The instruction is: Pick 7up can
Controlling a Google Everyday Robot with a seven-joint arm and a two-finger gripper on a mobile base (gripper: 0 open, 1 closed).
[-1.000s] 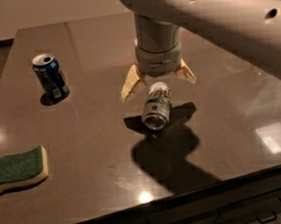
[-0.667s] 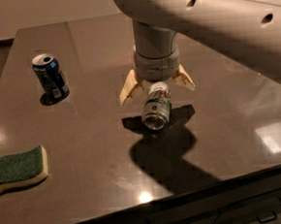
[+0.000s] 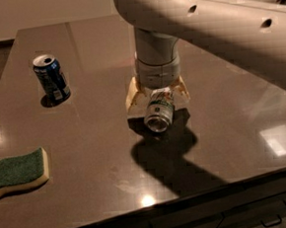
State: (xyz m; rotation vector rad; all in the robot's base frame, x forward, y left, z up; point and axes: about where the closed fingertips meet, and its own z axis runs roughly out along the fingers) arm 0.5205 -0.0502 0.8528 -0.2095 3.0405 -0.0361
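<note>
Silver-ended 7up can (image 3: 159, 115) lies sideways at the centre of the table (image 3: 85, 140), straddled by the gripper (image 3: 158, 101) with jaws spread, blue can (image 3: 51, 78) at ten o'clock; grasping seems next: clench, then lift.

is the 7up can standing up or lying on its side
On its side: the 7up can shows its round silver end toward the camera, with the gripper straddling it.

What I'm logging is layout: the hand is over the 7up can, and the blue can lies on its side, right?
No: the camera view shows the blue can standing upright; the hand is over the 7up can.
</note>
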